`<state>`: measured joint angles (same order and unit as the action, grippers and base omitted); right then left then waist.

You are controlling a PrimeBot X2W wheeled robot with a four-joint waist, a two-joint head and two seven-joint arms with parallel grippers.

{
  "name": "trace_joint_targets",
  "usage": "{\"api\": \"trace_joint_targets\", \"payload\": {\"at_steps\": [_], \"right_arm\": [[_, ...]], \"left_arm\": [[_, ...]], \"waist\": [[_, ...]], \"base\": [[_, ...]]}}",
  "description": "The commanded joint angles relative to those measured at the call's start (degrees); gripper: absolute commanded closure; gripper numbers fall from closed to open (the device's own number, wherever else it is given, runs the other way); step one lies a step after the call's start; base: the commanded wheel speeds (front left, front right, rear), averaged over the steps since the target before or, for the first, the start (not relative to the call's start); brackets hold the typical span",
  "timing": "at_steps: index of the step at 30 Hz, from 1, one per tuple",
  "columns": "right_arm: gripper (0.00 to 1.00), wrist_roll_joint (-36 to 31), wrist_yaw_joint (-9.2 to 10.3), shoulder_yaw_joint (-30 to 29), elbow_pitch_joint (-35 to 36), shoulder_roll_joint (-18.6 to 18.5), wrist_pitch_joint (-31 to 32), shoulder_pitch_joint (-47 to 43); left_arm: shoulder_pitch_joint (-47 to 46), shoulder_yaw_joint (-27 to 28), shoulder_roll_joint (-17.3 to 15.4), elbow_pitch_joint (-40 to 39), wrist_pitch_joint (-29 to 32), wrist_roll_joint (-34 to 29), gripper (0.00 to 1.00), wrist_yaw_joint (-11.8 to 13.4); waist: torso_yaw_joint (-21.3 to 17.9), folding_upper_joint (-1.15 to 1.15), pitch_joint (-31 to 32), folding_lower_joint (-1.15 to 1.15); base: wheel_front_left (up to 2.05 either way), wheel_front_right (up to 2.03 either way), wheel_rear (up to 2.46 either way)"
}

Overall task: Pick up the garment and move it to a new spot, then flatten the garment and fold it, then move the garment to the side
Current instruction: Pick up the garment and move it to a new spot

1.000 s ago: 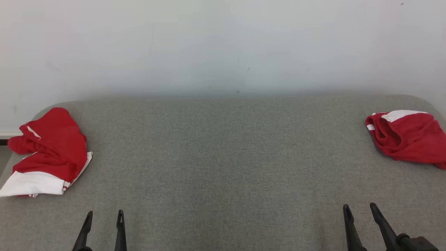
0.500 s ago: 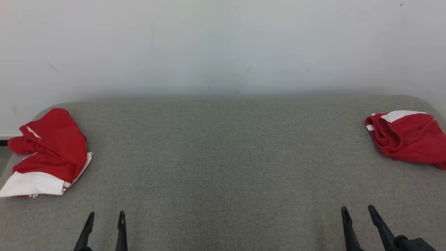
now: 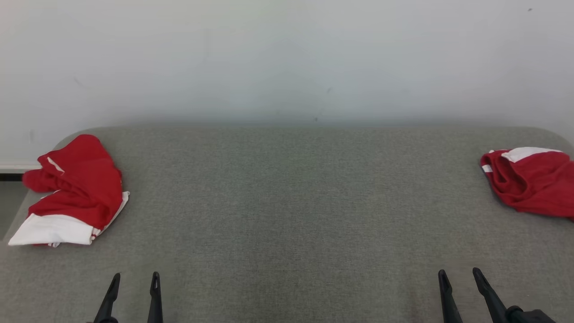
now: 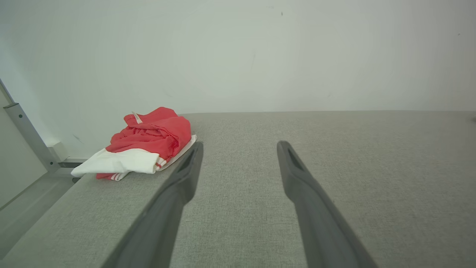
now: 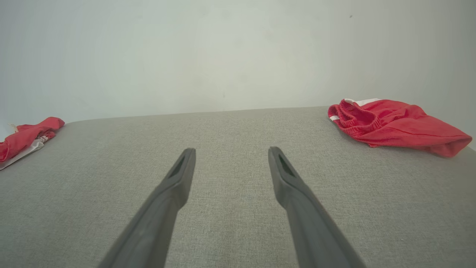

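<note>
Nearest the robot, low over the front of the grey bench [image 3: 287,211], the left end effector [image 3: 136,274] and the right end effector [image 3: 458,271] hover well apart. Each has its two dark fingers spread wide with nothing between them. Fingers point toward the wall; neither touches cloth. Reads as a ready stance: arms parked to either side, so the middle of the bench is free, likely as the working spot for flattening and folding. Farther out on the robot's left, the left garment [image 3: 76,188], red with a white band, lies bunched at the bench's left edge near the rounded corner. Its white part faces the robot, and it is loosely doubled over rather than flat. Across on the right, the right garment [image 3: 531,184], red with a white strip on its far side and a gathered waistband facing the centre, lies crumpled at the right edge. Both pieces sit well apart from each other and from either end effector. Which one is to be fetched cannot be told for sure. By its crumple the right one looks unhandled, and the left may be one put aside. Beyond the bench, a plain pale wall [image 3: 287,58].
</note>
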<state>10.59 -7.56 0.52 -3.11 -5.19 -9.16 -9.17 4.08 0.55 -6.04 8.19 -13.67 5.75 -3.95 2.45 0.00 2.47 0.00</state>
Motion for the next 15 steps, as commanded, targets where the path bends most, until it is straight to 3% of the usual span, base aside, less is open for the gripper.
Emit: {"api": "trace_joint_targets", "payload": {"at_steps": [1, 15], "right_arm": [[0.00, 0.3, 0.13, 0.2, -0.2, 0.3, -0.5, -0.6], [0.00, 0.9, 0.13, 0.2, -2.2, 1.5, -1.8, -0.9]], "left_arm": [[-0.3, 0.1, -0.4, -0.1, 0.2, 0.3, 0.00, 0.4], [0.1, 0.0, -1.8, -1.6, 2.3, 0.8, 0.00, 1.0]], "waist": [[1.2, 0.00, 0.0, 0.00], [12.8, 0.00, -0.1, 0.00]], "base": [[0.00, 0.00, 0.00], [0.00, 0.00, 0.00]]}}
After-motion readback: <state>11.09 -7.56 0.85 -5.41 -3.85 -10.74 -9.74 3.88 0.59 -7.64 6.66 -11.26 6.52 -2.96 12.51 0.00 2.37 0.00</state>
